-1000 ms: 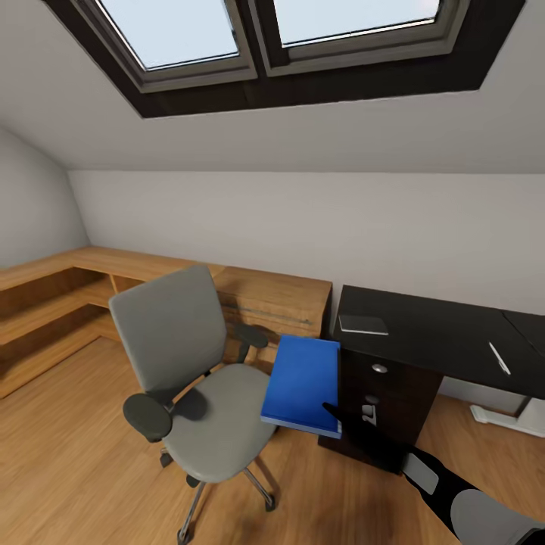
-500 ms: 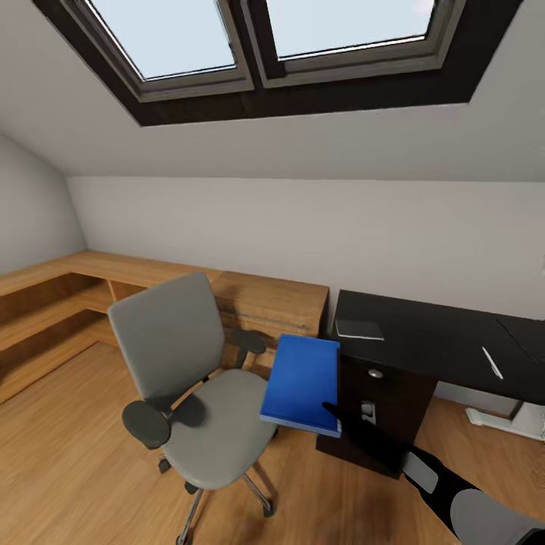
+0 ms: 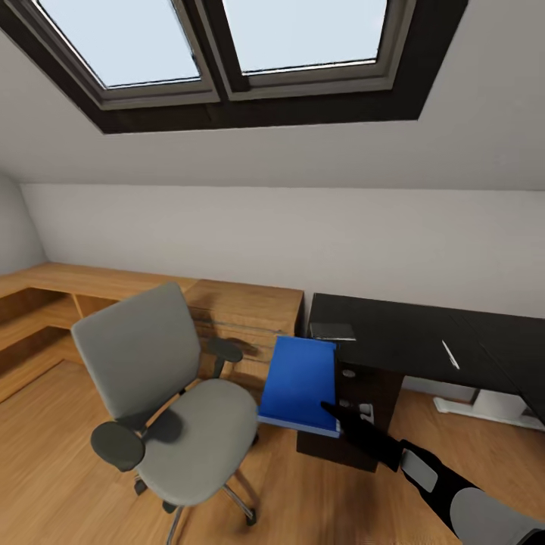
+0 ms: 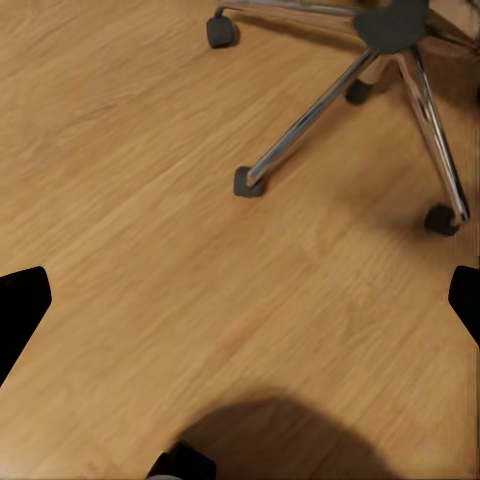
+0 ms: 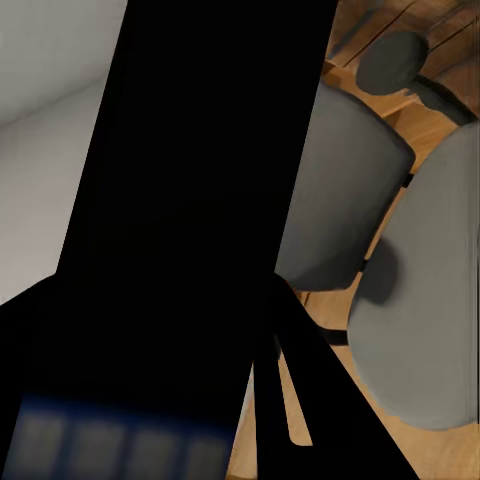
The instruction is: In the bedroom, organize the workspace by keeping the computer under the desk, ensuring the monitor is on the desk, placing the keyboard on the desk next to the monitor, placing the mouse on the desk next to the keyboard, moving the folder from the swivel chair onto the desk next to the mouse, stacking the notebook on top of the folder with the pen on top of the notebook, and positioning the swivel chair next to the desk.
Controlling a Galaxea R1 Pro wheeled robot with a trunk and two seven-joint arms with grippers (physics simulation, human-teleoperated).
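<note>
The blue folder (image 3: 297, 378) hangs in the air between the swivel chair (image 3: 189, 431) and the desk (image 3: 409, 333), and my right gripper (image 3: 330, 409) is shut on its near corner. In the right wrist view the folder (image 5: 190, 200) is a dark slab in front of the camera, with the grey chair (image 5: 350, 200) beyond it. The chair's seat is bare. A grey notebook (image 3: 331, 331) lies on the desk's left end and a white pen (image 3: 450, 354) lies further right. My left gripper (image 4: 240, 310) is open over the wood floor, near the chair's silver base (image 4: 330, 110).
A light wood cabinet (image 3: 242, 306) and low wooden shelves (image 3: 38, 303) run along the wall behind the chair. The desk's dark drawers (image 3: 348, 375) face me beside the folder. Its white leg (image 3: 484, 405) stands at the right. Skylights (image 3: 227, 45) sit in the sloped ceiling.
The whole head view has slid left and slightly down, so the camera has turned right. The folder stays in my right gripper at the same place in the picture.
</note>
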